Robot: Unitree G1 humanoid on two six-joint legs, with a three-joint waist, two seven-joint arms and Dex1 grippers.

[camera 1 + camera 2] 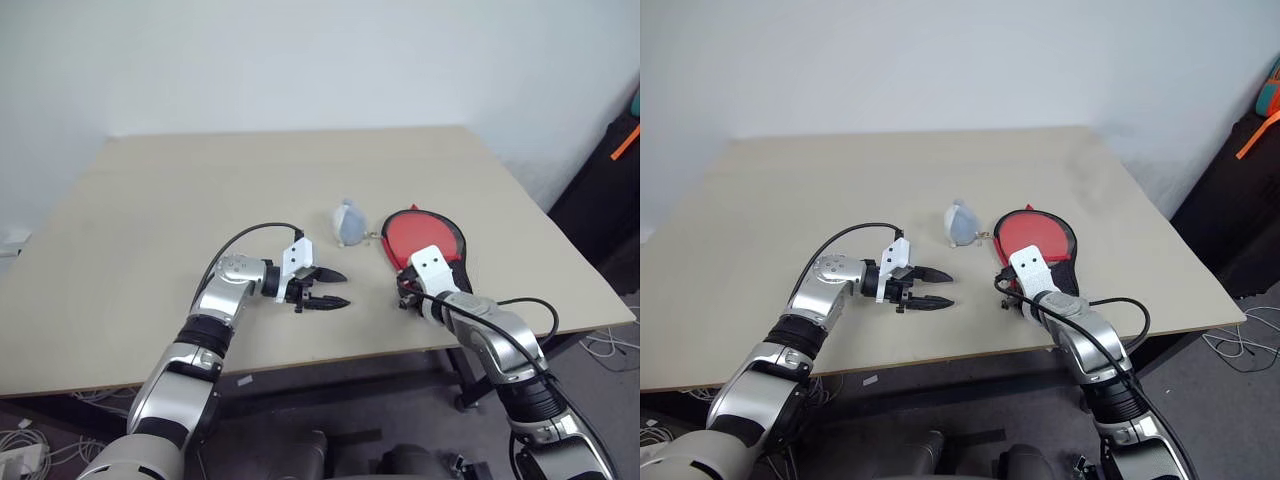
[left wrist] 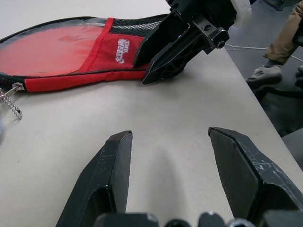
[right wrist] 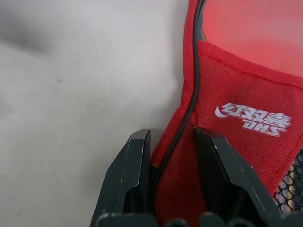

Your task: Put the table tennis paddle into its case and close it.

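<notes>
The red case (image 1: 422,234) lies flat near the table's right front, round end away from me and black mesh narrow end toward me. My right gripper (image 3: 170,135) is at that narrow end, its two fingers closing around the red fabric edge with the black piping, beside the white logo (image 3: 251,118). My left gripper (image 1: 340,287) hovers low over the bare table to the left of the case, pointing toward it. It is open with nothing between its fingers (image 2: 113,161). A zip pull with a ball chain (image 2: 12,101) hangs at the case's round end. The paddle is hidden.
A small grey lump (image 1: 349,224) sits just left of the case's round end. The table's front edge (image 1: 330,360) runs close under both grippers. Dark bags (image 1: 610,190) stand beyond the right edge. A person's shoe (image 2: 265,75) rests on the floor there.
</notes>
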